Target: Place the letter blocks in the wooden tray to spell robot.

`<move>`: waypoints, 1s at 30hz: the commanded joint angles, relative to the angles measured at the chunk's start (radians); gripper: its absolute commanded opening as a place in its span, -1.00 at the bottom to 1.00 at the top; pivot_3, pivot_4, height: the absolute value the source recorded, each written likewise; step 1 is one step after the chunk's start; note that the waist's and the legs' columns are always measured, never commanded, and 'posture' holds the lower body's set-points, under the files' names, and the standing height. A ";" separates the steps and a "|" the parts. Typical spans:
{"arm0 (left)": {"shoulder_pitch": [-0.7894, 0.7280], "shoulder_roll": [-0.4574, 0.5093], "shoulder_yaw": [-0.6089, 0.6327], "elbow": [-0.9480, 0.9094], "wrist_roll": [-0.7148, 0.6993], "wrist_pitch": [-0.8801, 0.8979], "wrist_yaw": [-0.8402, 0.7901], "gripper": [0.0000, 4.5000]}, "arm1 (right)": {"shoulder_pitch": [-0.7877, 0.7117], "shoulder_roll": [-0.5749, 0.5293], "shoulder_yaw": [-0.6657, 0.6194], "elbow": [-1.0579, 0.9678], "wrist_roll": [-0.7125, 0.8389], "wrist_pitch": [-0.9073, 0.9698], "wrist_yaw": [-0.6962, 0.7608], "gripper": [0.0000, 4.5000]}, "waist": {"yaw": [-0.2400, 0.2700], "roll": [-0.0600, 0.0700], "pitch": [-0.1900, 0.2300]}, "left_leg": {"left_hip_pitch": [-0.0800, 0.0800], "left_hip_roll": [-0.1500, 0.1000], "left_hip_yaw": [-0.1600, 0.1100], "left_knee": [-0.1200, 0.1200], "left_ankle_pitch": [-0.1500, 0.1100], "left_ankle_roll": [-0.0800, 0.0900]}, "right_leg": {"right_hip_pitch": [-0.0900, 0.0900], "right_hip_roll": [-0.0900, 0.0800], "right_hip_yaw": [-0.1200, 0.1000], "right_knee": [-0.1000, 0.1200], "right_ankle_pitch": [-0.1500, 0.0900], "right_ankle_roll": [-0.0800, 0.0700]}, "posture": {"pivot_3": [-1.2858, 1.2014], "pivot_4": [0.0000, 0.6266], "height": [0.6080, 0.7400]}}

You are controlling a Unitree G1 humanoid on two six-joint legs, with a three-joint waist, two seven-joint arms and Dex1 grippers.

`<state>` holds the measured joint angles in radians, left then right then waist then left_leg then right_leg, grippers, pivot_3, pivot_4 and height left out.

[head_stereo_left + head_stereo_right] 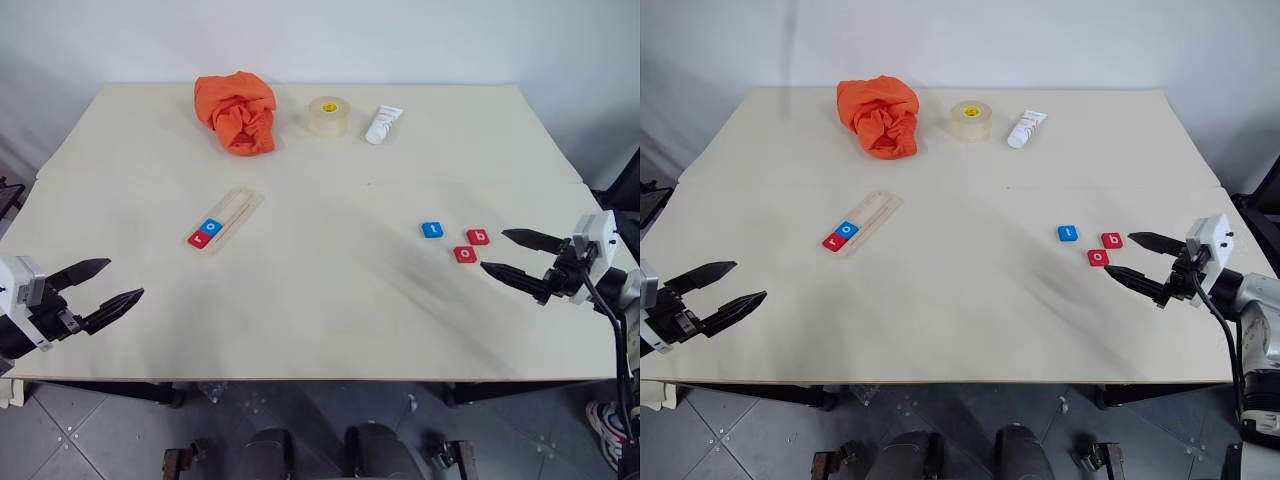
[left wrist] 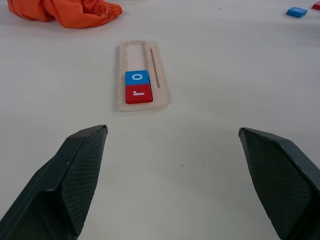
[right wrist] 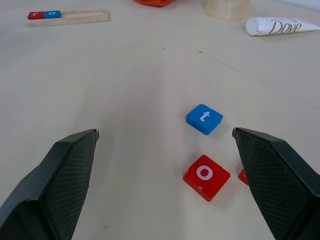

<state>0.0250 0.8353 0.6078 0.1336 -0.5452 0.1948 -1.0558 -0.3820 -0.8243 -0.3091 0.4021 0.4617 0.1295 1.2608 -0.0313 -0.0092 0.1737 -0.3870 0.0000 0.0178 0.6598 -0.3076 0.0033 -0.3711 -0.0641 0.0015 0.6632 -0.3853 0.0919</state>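
Pale table (image 1: pixel 320 330), white wall (image 1: pixel 400 40), grey floor (image 1: pixel 100 440)

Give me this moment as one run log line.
tray: r, o placed | loose: t, b, o | left gripper: open | right gripper: open, near loose tiles

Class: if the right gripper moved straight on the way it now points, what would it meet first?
Probably the red o tile, lying just ahead of the open right gripper; the blue t tile sits beyond it.

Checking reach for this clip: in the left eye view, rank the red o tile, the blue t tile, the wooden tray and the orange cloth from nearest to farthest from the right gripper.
1. Red o tile, just ahead of the right gripper.
2. Blue t tile, slightly beyond.
3. Wooden tray, mid-table.
4. Orange cloth, far edge.
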 commanded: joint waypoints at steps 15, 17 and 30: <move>0.152 -0.034 0.172 -0.140 -0.029 0.052 0.175 0.99 | -0.114 0.036 0.047 0.061 -0.010 -0.020 0.013 1.00 | -0.016 0.000 0.000 | 0.000 0.000 0.000 0.000 0.000 0.000 | 0.000 0.000 0.000 0.000 0.000 0.000 | 0.03 -0.52 1.00; 0.213 -0.054 0.227 -0.171 -0.015 0.059 0.211 0.99 | -0.155 0.049 0.066 0.095 -0.023 -0.033 0.025 1.00 | -0.020 0.000 0.000 | 0.000 0.000 0.000 0.000 0.000 0.000 | 0.000 0.000 0.000 0.000 0.000 0.000 | 0.03 -0.52 1.00; 0.331 -0.077 0.273 -0.324 -0.049 0.183 0.276 0.99 | -0.314 0.119 0.144 0.216 -0.071 -0.096 0.097 1.00 | -0.017 0.000 0.000 | 0.000 0.000 -0.001 -0.001 0.000 0.000 | 0.000 0.000 0.000 -0.001 0.000 0.000 | 0.03 -0.52 1.00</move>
<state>0.3672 0.7306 0.8691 -0.1497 -0.5771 0.3550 -0.7990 -0.6843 -0.7007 -0.1575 0.6337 0.3821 0.0477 1.3375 -0.0487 -0.0093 0.1740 -0.3872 -0.0001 0.0172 0.6586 -0.3081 0.0038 -0.3712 -0.0644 0.0014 0.6621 -0.3851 0.0916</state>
